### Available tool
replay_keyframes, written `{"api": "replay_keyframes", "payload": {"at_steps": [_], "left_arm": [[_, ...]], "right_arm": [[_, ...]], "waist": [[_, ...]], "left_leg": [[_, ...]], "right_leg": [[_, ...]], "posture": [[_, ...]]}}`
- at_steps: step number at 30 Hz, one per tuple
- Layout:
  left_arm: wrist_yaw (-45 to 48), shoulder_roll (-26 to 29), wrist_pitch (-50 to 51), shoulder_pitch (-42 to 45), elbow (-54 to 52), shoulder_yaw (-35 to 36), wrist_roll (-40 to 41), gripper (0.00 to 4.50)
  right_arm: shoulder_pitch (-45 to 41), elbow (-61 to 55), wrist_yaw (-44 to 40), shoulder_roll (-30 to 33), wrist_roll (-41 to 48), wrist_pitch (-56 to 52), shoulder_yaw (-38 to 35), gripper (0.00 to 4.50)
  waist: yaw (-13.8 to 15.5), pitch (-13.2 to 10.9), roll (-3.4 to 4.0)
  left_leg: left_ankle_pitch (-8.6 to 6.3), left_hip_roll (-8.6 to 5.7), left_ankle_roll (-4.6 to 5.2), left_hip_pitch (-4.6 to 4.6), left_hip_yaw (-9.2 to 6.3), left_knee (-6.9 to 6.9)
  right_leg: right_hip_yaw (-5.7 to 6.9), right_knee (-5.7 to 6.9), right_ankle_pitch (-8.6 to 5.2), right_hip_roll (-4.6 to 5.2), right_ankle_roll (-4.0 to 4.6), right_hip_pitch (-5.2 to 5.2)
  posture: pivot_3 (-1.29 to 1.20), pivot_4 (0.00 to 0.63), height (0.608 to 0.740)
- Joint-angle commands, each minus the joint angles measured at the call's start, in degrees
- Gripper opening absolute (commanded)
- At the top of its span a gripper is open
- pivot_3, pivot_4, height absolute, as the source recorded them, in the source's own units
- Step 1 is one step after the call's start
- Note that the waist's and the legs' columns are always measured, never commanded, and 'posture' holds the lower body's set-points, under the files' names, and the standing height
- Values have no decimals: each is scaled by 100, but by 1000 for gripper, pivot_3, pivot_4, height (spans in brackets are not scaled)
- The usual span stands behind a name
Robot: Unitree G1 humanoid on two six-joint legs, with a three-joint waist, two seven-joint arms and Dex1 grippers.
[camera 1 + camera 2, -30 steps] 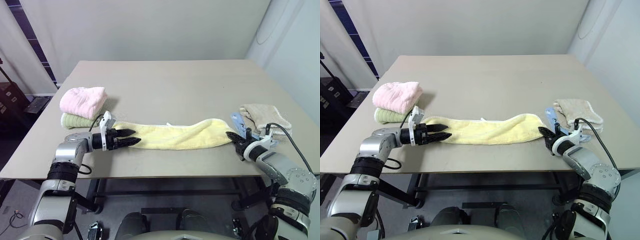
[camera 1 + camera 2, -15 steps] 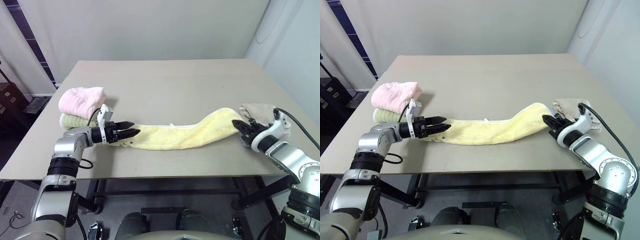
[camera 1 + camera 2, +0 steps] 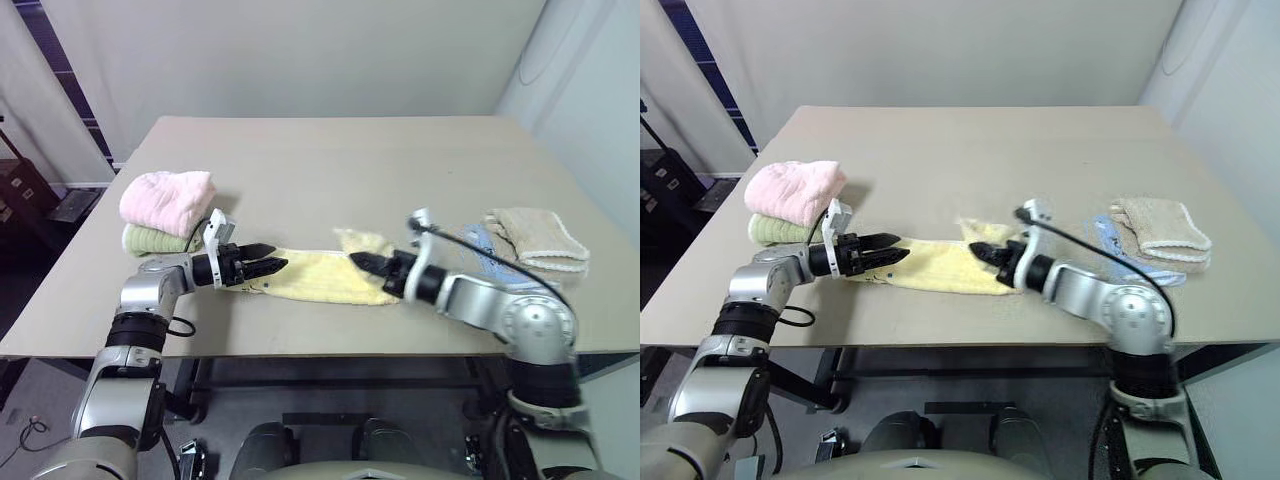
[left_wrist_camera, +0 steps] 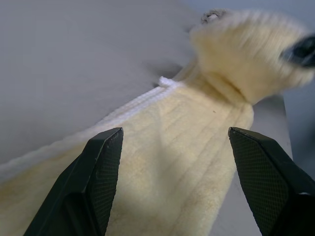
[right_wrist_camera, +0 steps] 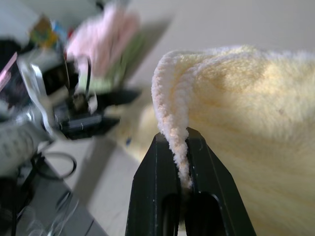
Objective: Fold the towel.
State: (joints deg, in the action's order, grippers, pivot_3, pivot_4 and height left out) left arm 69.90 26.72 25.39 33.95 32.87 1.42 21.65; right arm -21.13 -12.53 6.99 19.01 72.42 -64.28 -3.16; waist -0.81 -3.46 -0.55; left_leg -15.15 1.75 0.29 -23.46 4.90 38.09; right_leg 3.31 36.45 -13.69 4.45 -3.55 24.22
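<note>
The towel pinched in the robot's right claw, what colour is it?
Pale yellow: the towel is fluffy terry, clearest in the right wrist view, pinched by the right gripper.

towel [image 3: 318, 277]: fluffy pale yellow terry cloth, stitched hem. table [image 3: 330, 170]: smooth matt beige top, probably laminate. left gripper [image 3: 264, 266] fingers [image 4: 101, 164]: black, matt, finely textured pads, plastic-looking.

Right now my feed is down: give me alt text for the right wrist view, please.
The right gripper is shut on a folded edge of the pale yellow towel, whose fluffy bulk spreads beyond the fingers. Behind it, blurred, the left gripper hovers just above the table near a pink folded towel.
</note>
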Motion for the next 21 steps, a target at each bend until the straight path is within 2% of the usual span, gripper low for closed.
{"api": "replay_keyframes", "payload": {"at_steps": [1,5,8,13,17,21], "left_arm": [[38,40,-48,149,-89,51,20,3607],[41,61,-74,133,-93,51,12,3607],[45,81,-47,132,-122,62,30,3607],[128,107,9,168,-116,71,78,3607],[301,129,262,265,-217,207,319,3607],[343,37,500,364,-473,282,571,3607]], "right_arm": [[-176,259,-182,-251,-536,160,259,31],[-189,639,-207,-550,-1058,246,355,31],[-156,677,-318,-634,-1217,168,301,812],[-96,466,-478,-631,-1301,56,177,2609],[94,-337,-944,-389,-655,19,-314,4010],[299,-1183,-1528,230,-580,302,-718,4010]], "waist": [[-2,0,-1],[-17,1,-1],[-15,1,-1],[-25,1,-1],[-3,1,-1],[5,1,-2]], "left_leg": [[-2,-1,4,-7,2,2],[-8,-2,14,-9,10,2],[-8,-1,13,-9,10,4],[-8,0,13,-7,9,5],[-8,-1,13,-8,9,5],[-8,-2,14,-9,9,7]], "right_leg": [[-1,-1,6,0,-10,7],[0,-11,9,0,-16,7],[0,-10,10,0,-17,7],[0,-9,11,-1,-17,7],[0,-9,11,-1,-17,7],[0,-12,11,1,-18,5]], "posture": [[0,0,740],[0,0,740],[0,0,740],[0,0,740],[0,0,740],[0,0,740]]}}
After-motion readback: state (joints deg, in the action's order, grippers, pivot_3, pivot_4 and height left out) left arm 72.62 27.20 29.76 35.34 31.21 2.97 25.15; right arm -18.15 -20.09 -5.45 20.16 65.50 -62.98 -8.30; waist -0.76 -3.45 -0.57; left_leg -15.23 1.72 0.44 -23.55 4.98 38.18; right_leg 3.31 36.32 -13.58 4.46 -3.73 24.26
